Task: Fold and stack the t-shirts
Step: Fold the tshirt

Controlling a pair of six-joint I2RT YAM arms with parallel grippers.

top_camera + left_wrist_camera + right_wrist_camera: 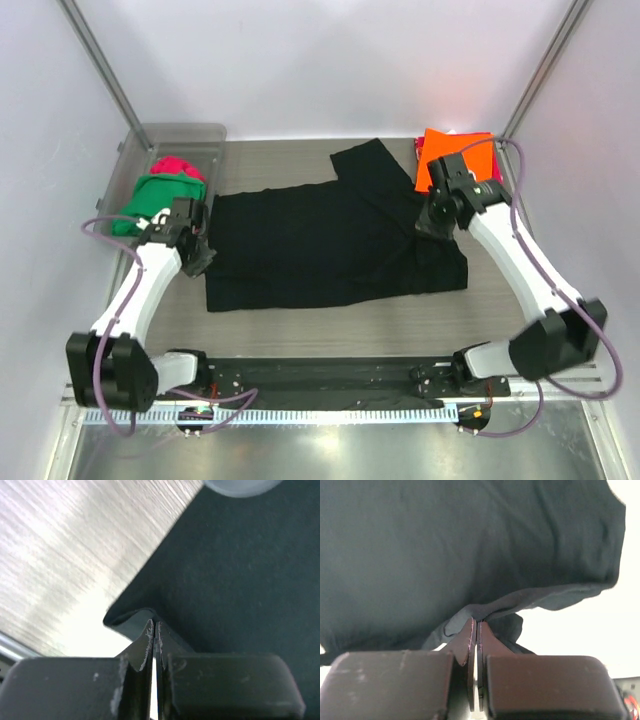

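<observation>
From above, a black t-shirt (330,240) is lying spread out across the middle of the table (300,325), one sleeve pointing toward the far edge. The left gripper (197,255) is sitting at the shirt's left edge and the right gripper (432,222) is sitting on its right side. A folded orange garment (450,150) is resting at the far right corner, just beyond the right arm. A clear bin (185,135) is standing at the far left, holding a green garment (150,200) and a red garment (178,166).

In the left wrist view, the fingers (142,650) are pressing together on a small raised fold at the shirt's edge, beside bare wood-grain table.

In the right wrist view, the fingers (465,645) are likewise pinching a bunched ridge of the black fabric, with no gap showing between them.
</observation>
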